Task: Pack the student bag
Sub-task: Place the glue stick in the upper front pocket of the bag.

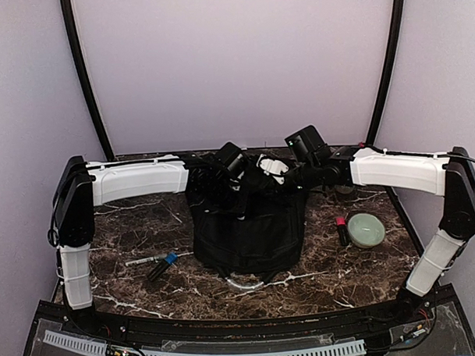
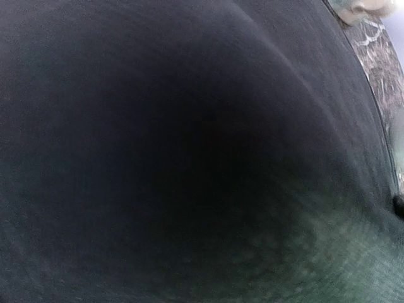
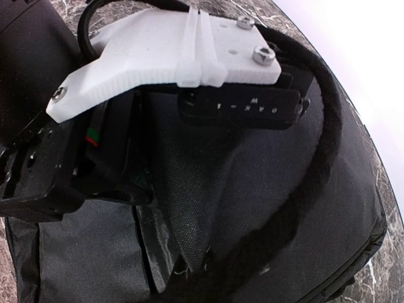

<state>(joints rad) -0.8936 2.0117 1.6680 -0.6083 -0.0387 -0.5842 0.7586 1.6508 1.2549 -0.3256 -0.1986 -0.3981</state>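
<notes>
The packing looks only partly done. The student bag (image 1: 251, 232) sits in the middle of the desk (image 1: 334, 276), with its top end toward the far edge and its grey loop (image 1: 245, 284) toward the near edge. Other things lie out on the desk, not in the bag. A green bowl (image 1: 366, 229) and a little stick with a red tip (image 1: 342, 230) are just beside each other near the right edge. A dark pen with a blue part (image 1: 161, 266) and a thin white pen (image 1: 143, 261) lie toward the left edge. I cannot see if anything is inside the bag.

Both arms reach over the far end of the bag. The right end effector (image 1: 272, 173) is clenched tight, but I cannot tell what it pinches, if anything. The fingers of the left end effector (image 1: 226, 178) are hidden, so I cannot tell if it grips or not.

The bag is black, soft and floppy, like thick cloth. Up close in the left wrist view, the cloth (image 2: 189, 158) fills almost everything, smooth and finely woven, with a bit of desk (image 2: 385, 69) in the corner. In the right wrist view, a fuzzy black edge (image 3: 315, 170) curves around grey woven lining (image 3: 189, 189), so the top looks pulled apart. A hard white plastic piece (image 3: 158, 50) with a bumpy side and shiny screws sits above it. The desk is dark brown stone with white veins, and the bowl looks smooth and round.
</notes>
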